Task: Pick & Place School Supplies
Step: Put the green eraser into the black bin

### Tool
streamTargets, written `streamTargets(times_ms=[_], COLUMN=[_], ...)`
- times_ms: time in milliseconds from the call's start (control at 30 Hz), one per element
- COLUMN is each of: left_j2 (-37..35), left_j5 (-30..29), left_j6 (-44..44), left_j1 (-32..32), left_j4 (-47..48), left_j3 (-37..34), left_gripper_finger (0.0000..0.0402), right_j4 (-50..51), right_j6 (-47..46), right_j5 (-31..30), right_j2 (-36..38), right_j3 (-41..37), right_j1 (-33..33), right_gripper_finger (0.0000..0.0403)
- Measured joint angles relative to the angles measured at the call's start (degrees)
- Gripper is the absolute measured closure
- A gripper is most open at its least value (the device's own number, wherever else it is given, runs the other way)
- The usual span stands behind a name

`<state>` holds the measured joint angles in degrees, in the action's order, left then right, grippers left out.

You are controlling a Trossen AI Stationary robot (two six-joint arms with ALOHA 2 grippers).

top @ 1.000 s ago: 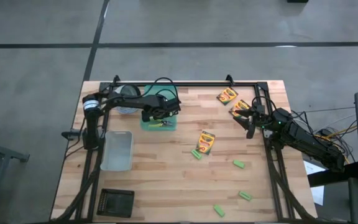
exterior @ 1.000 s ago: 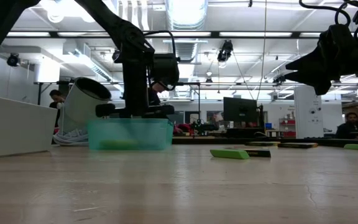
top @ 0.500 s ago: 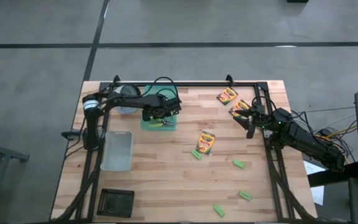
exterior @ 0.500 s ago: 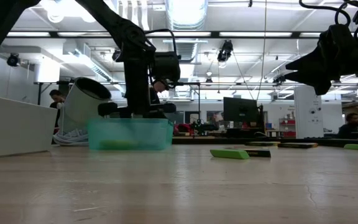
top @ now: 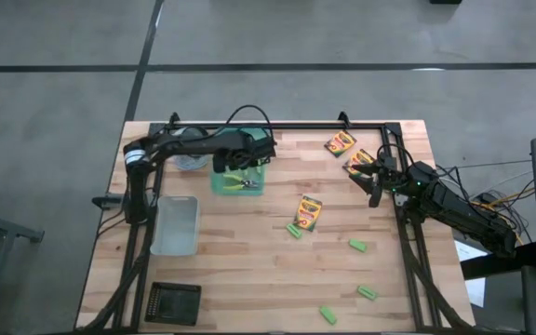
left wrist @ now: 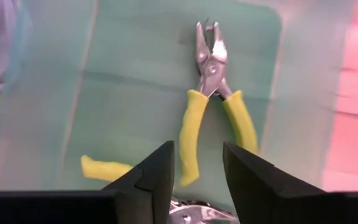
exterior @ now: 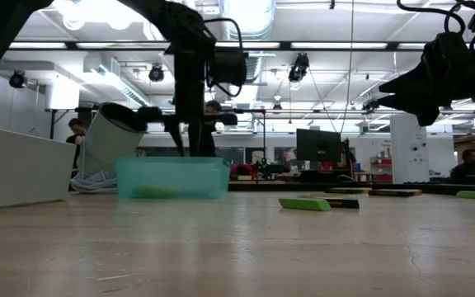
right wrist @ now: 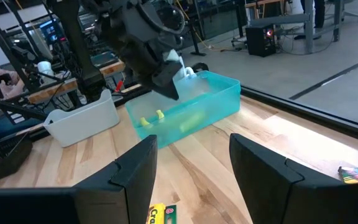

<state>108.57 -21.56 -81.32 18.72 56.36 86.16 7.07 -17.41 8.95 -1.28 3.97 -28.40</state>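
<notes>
Since a second ago the left gripper [left wrist: 197, 174] has lifted off the teal tray [top: 255, 189], fingers apart and empty, leaving both pliers [left wrist: 211, 102] inside, while the nearest crayon box [top: 307, 213] lies beyond the tray toward the open right gripper [top: 372, 180].

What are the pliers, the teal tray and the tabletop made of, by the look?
Pliers: bare shiny metal jaws, matte yellow-green handle sleeves, likely rubber or vinyl. Teal tray: translucent plastic, since the contents show through its wall. Tabletop: light wood in joined strips, butcher-block style, smooth finish.
</notes>
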Motion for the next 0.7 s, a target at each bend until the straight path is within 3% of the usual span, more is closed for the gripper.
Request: streamTargets(times_ms=[200,367,533,700], left_j2=[-0.07,-0.07,-0.09,-0.09], left_j5=[-0.55,1.13,13.38,18.57], left_j6=[7.59,31.27,55.46,55.05], left_j1=[-0.01,-0.07,-0.28,-2.32], left_j4=[5.98,7.11,7.43,8.89], left_j3=[7.19,12.81,17.34,17.55], left_gripper_finger=[0.0261,0.0261,0.0261,0.0261], right_j4=[0.0,0.0,0.0,0.0], right_j6=[0.0,0.0,0.0,0.0], right_j5=[0.0,0.0,0.0,0.0], right_j2=[0.0,0.0,0.0,0.0], right_j3=[0.0,0.0,0.0,0.0], right_j1=[0.0,0.0,0.0,-0.02], right_gripper_finger=[0.0207,0.0207,0.0207,0.0207])
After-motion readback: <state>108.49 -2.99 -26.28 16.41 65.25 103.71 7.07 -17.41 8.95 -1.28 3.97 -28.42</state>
